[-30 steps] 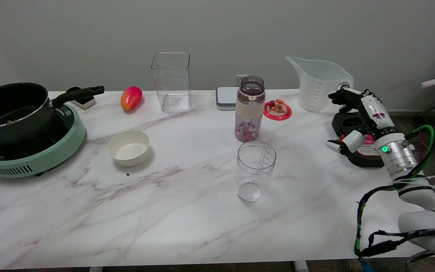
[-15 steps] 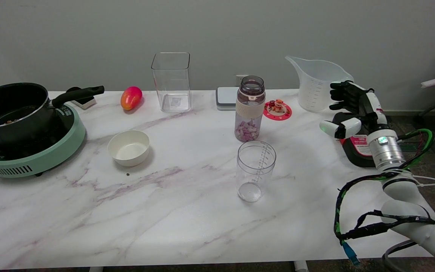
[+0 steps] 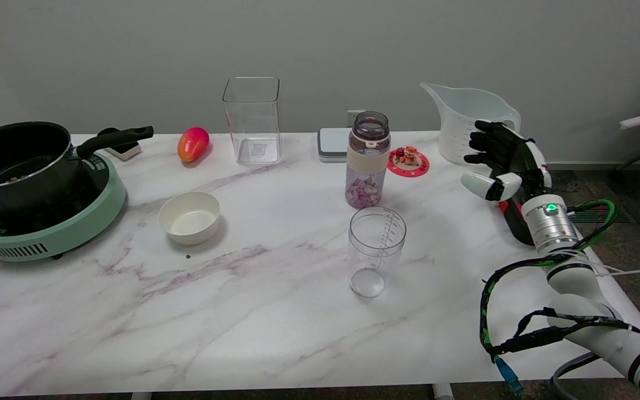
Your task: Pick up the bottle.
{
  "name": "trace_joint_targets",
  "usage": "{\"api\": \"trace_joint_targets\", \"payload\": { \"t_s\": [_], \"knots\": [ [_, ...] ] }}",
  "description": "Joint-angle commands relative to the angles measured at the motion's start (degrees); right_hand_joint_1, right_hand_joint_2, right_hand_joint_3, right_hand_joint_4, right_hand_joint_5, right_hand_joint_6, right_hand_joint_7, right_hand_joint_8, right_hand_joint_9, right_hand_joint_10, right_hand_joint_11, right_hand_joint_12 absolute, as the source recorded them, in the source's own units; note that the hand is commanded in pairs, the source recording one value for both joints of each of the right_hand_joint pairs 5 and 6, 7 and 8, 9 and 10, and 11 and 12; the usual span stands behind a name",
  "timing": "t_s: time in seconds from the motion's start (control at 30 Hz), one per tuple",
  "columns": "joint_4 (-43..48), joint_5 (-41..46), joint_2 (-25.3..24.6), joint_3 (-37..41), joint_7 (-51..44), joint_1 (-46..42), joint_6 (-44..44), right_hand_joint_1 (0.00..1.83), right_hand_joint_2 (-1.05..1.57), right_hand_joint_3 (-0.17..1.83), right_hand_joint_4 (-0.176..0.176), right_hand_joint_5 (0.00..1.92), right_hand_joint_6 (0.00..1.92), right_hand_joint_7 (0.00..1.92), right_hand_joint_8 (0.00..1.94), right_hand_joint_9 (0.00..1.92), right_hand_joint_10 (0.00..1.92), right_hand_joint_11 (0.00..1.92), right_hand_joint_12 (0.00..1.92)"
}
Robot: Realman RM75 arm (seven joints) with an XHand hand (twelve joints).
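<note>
The bottle (image 3: 367,161) stands upright near the table's middle back, clear with a cream band, no lid, and chopped purple-white pieces in its bottom. My right hand (image 3: 500,162) hovers above the table's right side, well to the right of the bottle and apart from it. Its fingers are spread, the palm faces left toward the bottle, and it holds nothing.
A clear measuring cup (image 3: 376,251) stands just in front of the bottle. A big plastic jug (image 3: 467,122) and a black device (image 3: 517,214) sit by my hand. Also present: red coaster (image 3: 408,161), square clear container (image 3: 252,119), white bowl (image 3: 189,216), mango (image 3: 193,143), pot on cooker (image 3: 17,166).
My right arm has swung left and up, bringing the hand nearer the bottle and turning its palm to face left. Nothing on the table has moved.
</note>
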Motion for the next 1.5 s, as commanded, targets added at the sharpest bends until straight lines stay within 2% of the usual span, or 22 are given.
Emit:
{"api": "trace_joint_targets", "payload": {
  "t_s": [0.03,0.23,0.37,0.5,0.67,0.9,1.07,1.33,1.5],
  "knots": [
    [-2.77,0.6,0.96,-3.63,10.82,4.87,-2.9,1.27,-0.59,1.37,0.0,0.43,0.43,0.53,0.53,0.52,0.52,0.7,0.7],
    [-8.6,-1.52,1.82,-10.35,16.9,12.87,-2.73,1.26,-0.69,1.32,0.0,0.35,0.35,0.51,0.51,0.5,0.5,0.64,0.64],
    [-13.37,-1.62,-0.62,-15.96,22.55,18.58,-2.1,1.26,-0.72,1.32,0.0,0.32,0.32,0.51,0.51,0.49,0.49,0.62,0.62],
    [-17.21,-2.2,-4.1,-17.15,27.2,21.43,-2.1,1.25,-0.72,1.32,0.0,0.3,0.3,0.5,0.5,0.49,0.49,0.61,0.61],
    [-21.73,-5.02,-5.54,-16.85,31.28,23.31,-1.17,1.25,-0.73,1.32,0.0,0.27,0.27,0.47,0.47,0.47,0.47,0.58,0.58],
    [-25.81,-8.99,-4.89,-15.19,31.48,25.19,2.69,1.25,-0.75,1.27,0.0,0.24,0.24,0.47,0.47,0.47,0.47,0.59,0.59],
    [-25.61,-17.4,-4.82,-15.41,31.27,27.03,2.53,1.25,-0.75,1.27,0.0,0.22,0.22,0.47,0.47,0.48,0.48,0.6,0.6],
    [-24.43,-26.77,-5.7,-17.39,30.84,29.04,2.37,1.25,-0.72,1.19,0.0,0.23,0.23,0.47,0.47,0.48,0.48,0.6,0.6],
    [-25.95,-31.16,-6.85,-17.39,30.84,29.32,2.74,1.26,-0.7,1.22,0.0,0.26,0.26,0.47,0.47,0.47,0.47,0.58,0.58]
  ]
}}
